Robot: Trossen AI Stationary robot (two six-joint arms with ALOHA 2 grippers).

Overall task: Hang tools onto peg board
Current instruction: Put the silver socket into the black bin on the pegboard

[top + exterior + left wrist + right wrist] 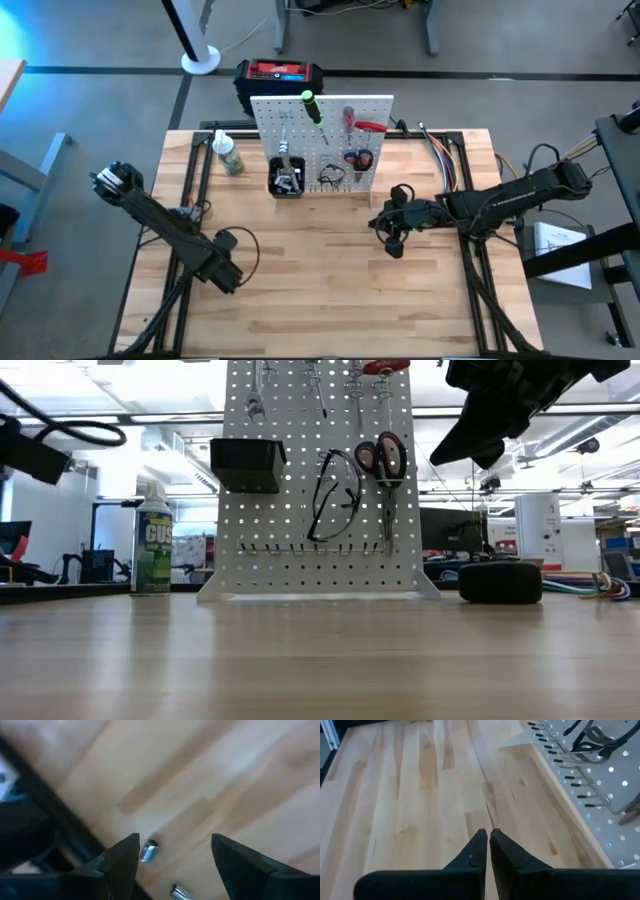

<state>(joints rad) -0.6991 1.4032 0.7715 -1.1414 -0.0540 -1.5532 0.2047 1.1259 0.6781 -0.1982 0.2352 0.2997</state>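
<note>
Several tools already hang on the peg board (322, 140), which stands upright at twelve o'clock on the table (330, 290): black-framed glasses (335, 500), red-handled scissors (385, 460), a green-handled screwdriver (311, 106), a red-handled screwdriver (348, 118) and a wrench (254, 400), with a small black bin (247, 465) on the board's front. No loose tool shows on the bare wood in the overhead view, so the hanging looks close to done, or between tools; that is a judgement only. A green-labelled spray bottle (153, 545) stands at ten o'clock from the board, and a red-and-black box (280, 80) sits behind it.

The right gripper (392, 235) hovers at four o'clock from the board's foot, its arm reaching in from three o'clock, held above the table. Its fingers are pressed together and pinch nothing. The left gripper (228, 272) sits at eight o'clock, well apart from the board, pointing down at the wood near the table's black frame rail. Its fingers (125, 860) are spread, with only bare wood and two small metal pieces (148, 851) between them; they hold nothing.

Any next move calls for finding a tool off the board, if one remains, or drawing both arms clear.
</note>
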